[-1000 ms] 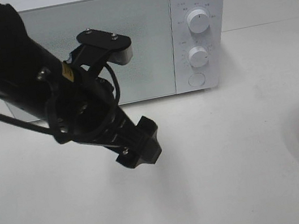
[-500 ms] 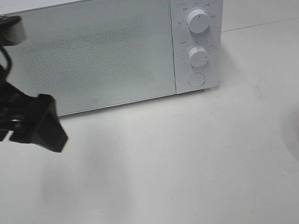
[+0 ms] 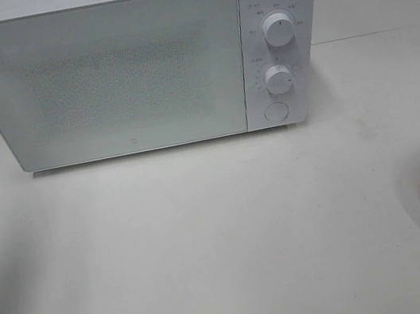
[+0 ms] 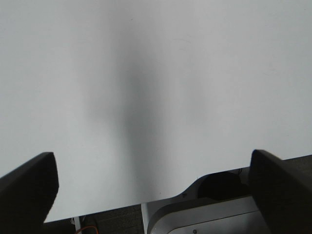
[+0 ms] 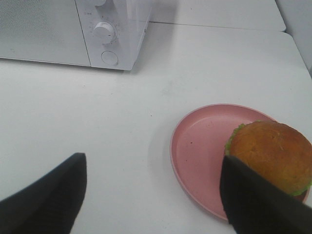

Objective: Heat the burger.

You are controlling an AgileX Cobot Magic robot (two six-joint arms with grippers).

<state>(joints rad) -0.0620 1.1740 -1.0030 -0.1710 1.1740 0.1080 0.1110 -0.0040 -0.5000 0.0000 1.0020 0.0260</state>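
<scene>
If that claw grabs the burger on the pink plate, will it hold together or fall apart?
The burger looks stacked, with lettuce showing under a domed bun, so its layers might slide apart under a sideways squeeze. The rounded bun probably gives a little, so a hard pinch could dent it. It sits near the plate rim, so a push might tip it off.

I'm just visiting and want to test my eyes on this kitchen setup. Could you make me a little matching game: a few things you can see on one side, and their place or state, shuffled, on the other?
Things:
1. burger
2. pink plate
3. microwave door
4. left gripper

Descriptions:
A. shut
B. open, over bare table, holding nothing
C. sitting on the plate, toward one side
D. on the white table, right of the microwave

Pairs: 1-C, 2-D, 3-A, 4-B
</scene>
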